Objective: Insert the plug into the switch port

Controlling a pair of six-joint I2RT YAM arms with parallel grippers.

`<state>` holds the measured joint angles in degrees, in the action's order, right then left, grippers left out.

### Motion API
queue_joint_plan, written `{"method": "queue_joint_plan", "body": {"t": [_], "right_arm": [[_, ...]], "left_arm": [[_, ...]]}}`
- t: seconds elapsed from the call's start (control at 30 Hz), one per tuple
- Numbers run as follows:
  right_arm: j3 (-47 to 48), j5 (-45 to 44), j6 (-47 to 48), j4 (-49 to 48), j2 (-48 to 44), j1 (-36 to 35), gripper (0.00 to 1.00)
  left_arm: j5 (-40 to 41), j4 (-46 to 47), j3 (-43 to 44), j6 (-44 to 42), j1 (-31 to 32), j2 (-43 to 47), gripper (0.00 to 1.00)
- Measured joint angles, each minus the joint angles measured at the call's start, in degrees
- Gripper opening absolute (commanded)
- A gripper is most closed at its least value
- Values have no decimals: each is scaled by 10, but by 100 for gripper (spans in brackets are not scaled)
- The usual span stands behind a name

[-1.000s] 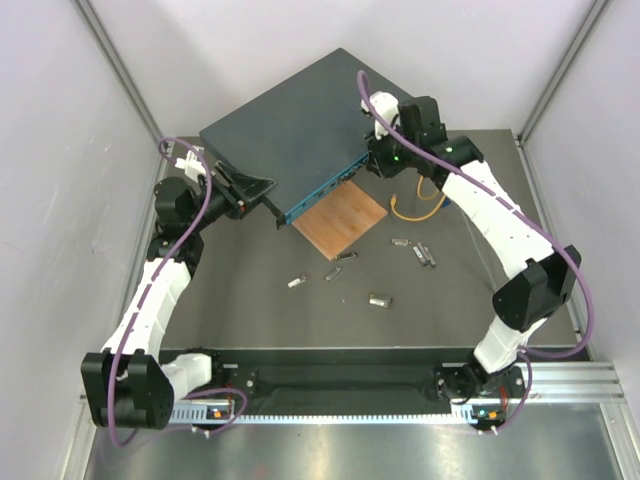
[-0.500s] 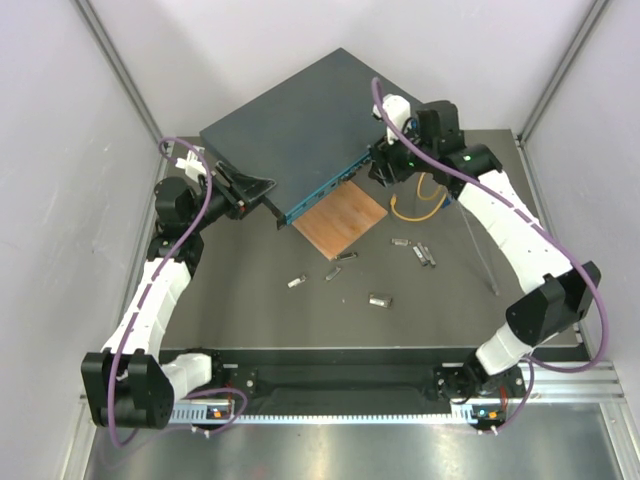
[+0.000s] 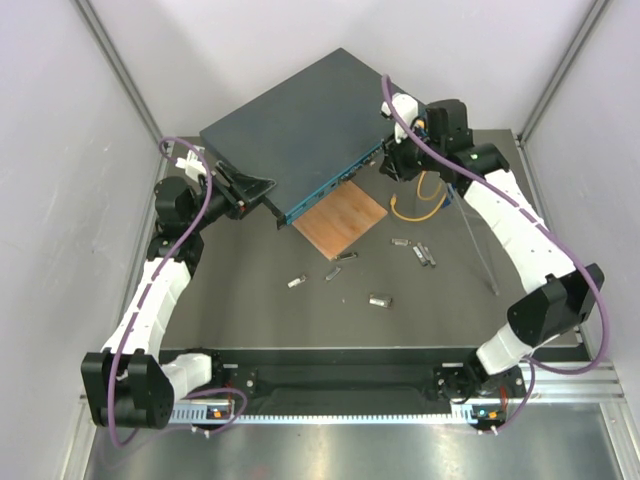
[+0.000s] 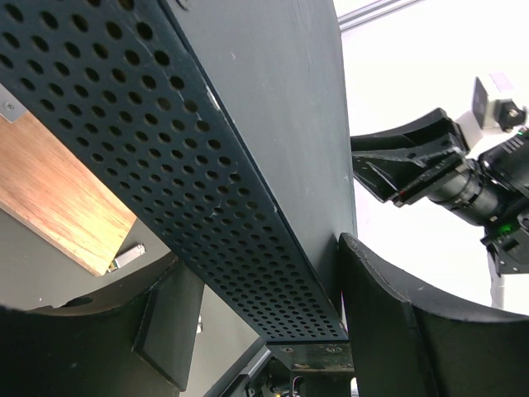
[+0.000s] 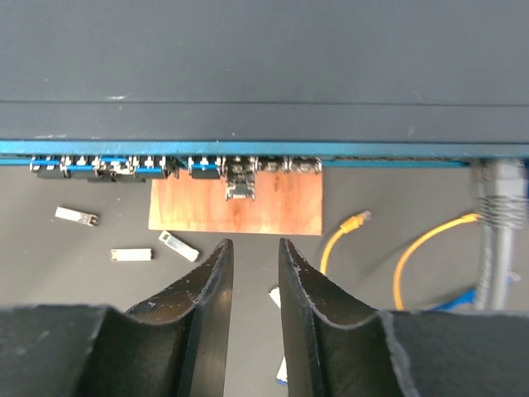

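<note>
Right gripper first: my two fingers stand close together with only a narrow slot between them, and nothing is in that slot. Straight ahead of those fingertips is the switch, its teal face running side to side across my view, and I am clear of it, not touching. There, in the row of sockets, just left of my centre line, what looks like the plug sits in a port, dark and small, hanging a little proud of the face. Under it, between my fingertips and the switch, lies the wooden square, flat on the dark table. Off to the right of my fingers a yellow cable curls on the table, and further right a grey cable runs up to the end of the teal face. To the left of my fingers, a few small silver modules lie scattered. Now the left gripper: my fingers are on either side of the switch's corner, one on the flat top, the other underneath, with the perforated side wall running between them, a firm hold on the box. Past that corner, across the top of the switch, I can see the right arm's wrist.
</note>
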<state>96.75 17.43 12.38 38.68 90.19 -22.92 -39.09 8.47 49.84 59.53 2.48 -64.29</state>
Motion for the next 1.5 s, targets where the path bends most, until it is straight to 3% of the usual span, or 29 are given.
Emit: {"method": "queue_joint_plan", "body": {"t": [0.27, 0.57, 0.77, 1.0, 1.43, 1.5], "right_arm": [[9, 21, -28, -8, 42, 0, 25], [6, 26, -65, -52, 50, -1, 15], [-30, 31, -99, -104, 39, -2, 12], [-87, 30, -140, -174, 14, -3, 0], [-89, 8, -176, -185, 15, -11, 0], [-84, 8, -177, -180, 17, -12, 8]], "left_arm": [[-1, 0, 1, 0, 0, -1, 0], [-1, 0, 1, 0, 0, -2, 0], [-10, 4, 1, 7, -6, -5, 0], [-26, 3, 7, 7, -12, -15, 0], [-68, -48, 48, -14, -27, -43, 0], [-73, -54, 53, -15, -33, -46, 0]]}}
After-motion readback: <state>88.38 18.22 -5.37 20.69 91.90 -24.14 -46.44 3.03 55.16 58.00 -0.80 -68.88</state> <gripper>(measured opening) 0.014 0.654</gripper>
